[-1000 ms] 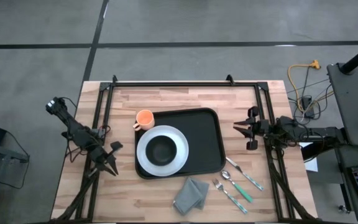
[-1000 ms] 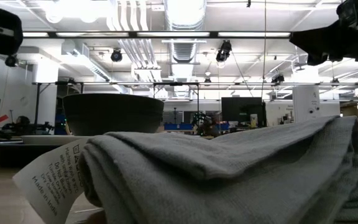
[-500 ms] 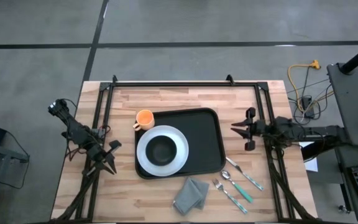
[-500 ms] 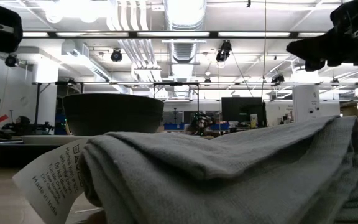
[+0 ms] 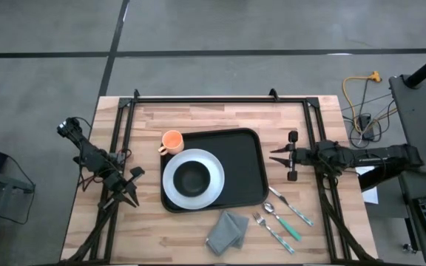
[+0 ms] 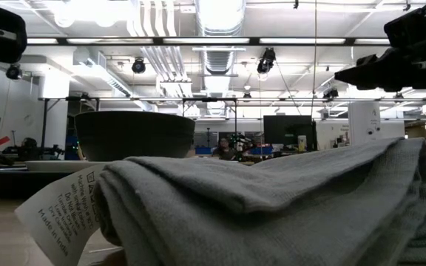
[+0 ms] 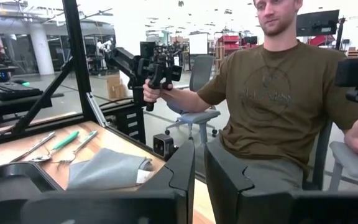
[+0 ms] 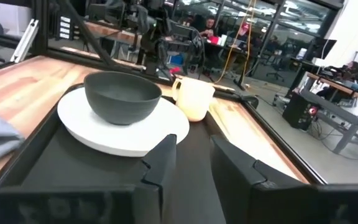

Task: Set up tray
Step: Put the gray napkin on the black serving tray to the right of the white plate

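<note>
Grey cloth (image 6: 272,203) is filling the low view nearest the camera, a folded napkin with its white label (image 6: 58,210) sticking out; in the high view you are seeing it lying at the near edge of the wooden table (image 5: 198,118), just beside the tray's near rim. Next to it, a fork (image 5: 272,230), a spoon (image 5: 281,220) and a knife (image 5: 291,207) are lying side by side (two with green handles).

Farther in, the black tray (image 5: 246,162) is sitting at the middle of the table, with the white plate (image 5: 213,174) resting on its left part and overhanging the left rim a little. A dark bowl (image 5: 192,178) is standing upright on that plate. An orange cup (image 5: 171,140) is standing on the tray, in its far left corner.

Your right gripper (image 5: 276,155) is hovering just beside the tray's right rim, apart from it, its fingers (image 8: 160,165) parted a little and holding nothing. Your left gripper (image 5: 133,193) is waiting over the table's left side, well apart from the tray, fingers (image 7: 182,171) nearly pressed together with nothing between them. Beyond the table, a person (image 7: 278,99) is sitting in a chair.
</note>
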